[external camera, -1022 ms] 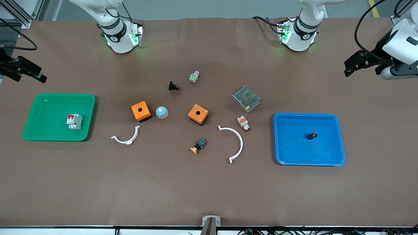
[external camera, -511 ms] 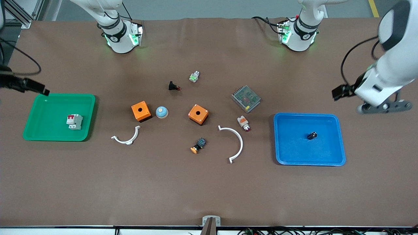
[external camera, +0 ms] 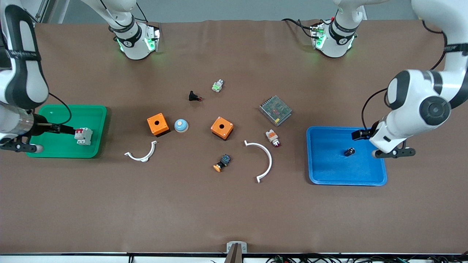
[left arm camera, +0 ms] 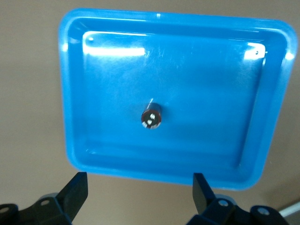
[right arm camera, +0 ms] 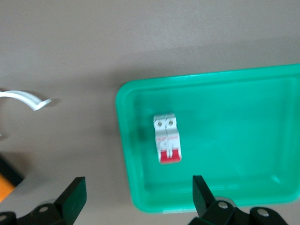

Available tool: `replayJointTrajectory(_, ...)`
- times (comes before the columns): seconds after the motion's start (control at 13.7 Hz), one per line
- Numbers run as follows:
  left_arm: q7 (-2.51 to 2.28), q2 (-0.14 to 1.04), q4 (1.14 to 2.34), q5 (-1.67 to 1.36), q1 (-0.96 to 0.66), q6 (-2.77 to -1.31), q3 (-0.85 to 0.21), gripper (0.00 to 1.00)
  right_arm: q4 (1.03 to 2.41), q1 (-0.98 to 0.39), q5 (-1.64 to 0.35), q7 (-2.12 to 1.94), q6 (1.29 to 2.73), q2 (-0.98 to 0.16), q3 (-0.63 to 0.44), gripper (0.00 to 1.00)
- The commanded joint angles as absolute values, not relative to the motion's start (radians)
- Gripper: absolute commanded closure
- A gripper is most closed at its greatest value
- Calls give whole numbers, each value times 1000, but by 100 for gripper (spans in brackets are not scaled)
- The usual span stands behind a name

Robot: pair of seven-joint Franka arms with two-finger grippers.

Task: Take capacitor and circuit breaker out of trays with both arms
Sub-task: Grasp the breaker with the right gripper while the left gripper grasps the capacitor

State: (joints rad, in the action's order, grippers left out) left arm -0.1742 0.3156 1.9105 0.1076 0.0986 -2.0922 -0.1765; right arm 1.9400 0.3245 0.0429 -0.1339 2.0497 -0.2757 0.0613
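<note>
The capacitor (external camera: 349, 151), a tiny black cylinder, lies in the blue tray (external camera: 321, 171) toward the left arm's end of the table. In the left wrist view it (left arm camera: 151, 117) sits mid-tray (left arm camera: 75, 140). My left gripper (external camera: 360, 134) hangs open and empty over that tray's edge, its fingers wide apart (left arm camera: 139, 194). The breaker (external camera: 83, 136), white-grey with red levers, lies in the green tray (external camera: 55, 113) toward the right arm's end. It also shows in the right wrist view (right arm camera: 167, 138). My right gripper (external camera: 58, 128) hangs open and empty over the green tray (right arm camera: 140, 197), beside the breaker.
Between the trays lie two orange boxes (external camera: 158, 124) (external camera: 222, 128), a blue dome button (external camera: 181, 125), a black flared part (external camera: 195, 96), a small green-lit part (external camera: 217, 86), a metal mesh unit (external camera: 275, 110), a white-and-orange part (external camera: 272, 137), an orange-capped switch (external camera: 222, 162) and two white arcs (external camera: 142, 155) (external camera: 261, 160).
Both arms have swung in and down from the table's ends to over their trays. The breaker and the capacitor have not moved.
</note>
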Motion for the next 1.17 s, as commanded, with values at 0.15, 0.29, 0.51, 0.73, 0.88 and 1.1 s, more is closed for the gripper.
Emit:
replayJointTrajectory(0.15, -150, 463, 1910, 129, 144, -2256, -181, 12, 2013, 376, 63, -224, 2204, -359, 74, 0)
replayJointTrajectory(0.29, -149, 515, 1908, 130, 155, -2304, -179, 18, 2017, 393, 63, -256, 2236, -399, 74, 0)
replayJointTrajectory(0.51, -162, 531, 1904, 129, 155, -2313, -183, 21, 2084, 405, 63, -284, 2336, -419, 74, 4)
replayJointTrajectory(0.73, -169, 540, 1905, 129, 152, -2313, -183, 24, 2118, 423, 63, -350, 2392, -422, 74, 50)
replayJointTrajectory(0.88, -167, 554, 1904, 129, 152, -2316, -183, 31, 2114, 413, 63, -354, 2385, -416, 74, 77)
replayJointTrajectory(1.1, -169, 561, 1904, 127, 149, -2321, -184, 46, 2063, 372, 63, -342, 2283, -379, 81, 97)
